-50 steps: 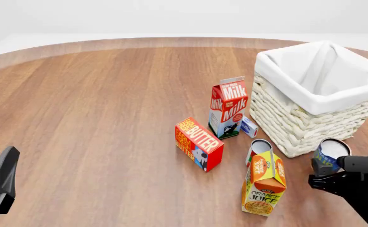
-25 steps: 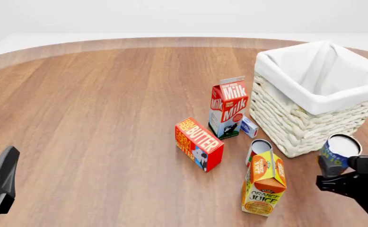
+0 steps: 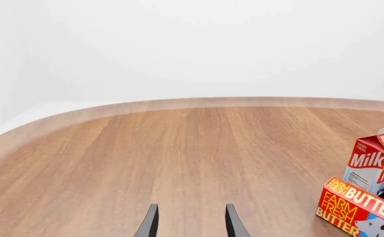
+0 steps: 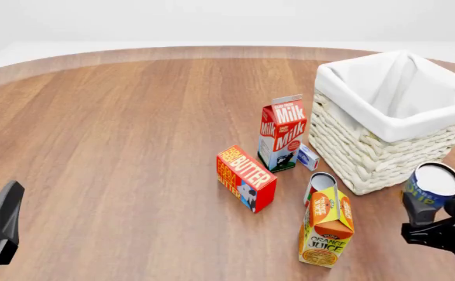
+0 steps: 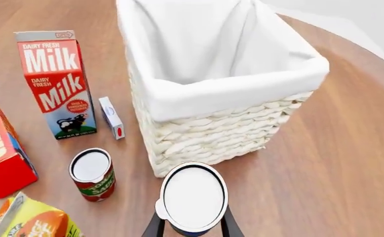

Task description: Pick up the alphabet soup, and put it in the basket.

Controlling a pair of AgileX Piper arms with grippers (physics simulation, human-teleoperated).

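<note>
I have the alphabet soup (image 4: 433, 185) clamped between the jaws of the right gripper (image 5: 191, 223) and lifted off the table (image 4: 134, 146), upright, its long axis vertical and its silvery lid facing up. The relation that matters now is can to basket (image 4: 368, 152): the basket lies ahead of the can and a little to the left, its near wicker wall just beside it, and the cloth-lined rim sits higher than the can in the right wrist view — so I judge the can must go up before it goes forward, or it will catch the wall. The red-labelled can (image 5: 93, 174) and the orange juice carton (image 4: 326, 225) stand to the can's left, clear of that path. The left gripper (image 3: 189, 226) hangs well apart on the far side of the table, jaws spread with nothing between them — the right arm is plainly the nearer one.
</note>
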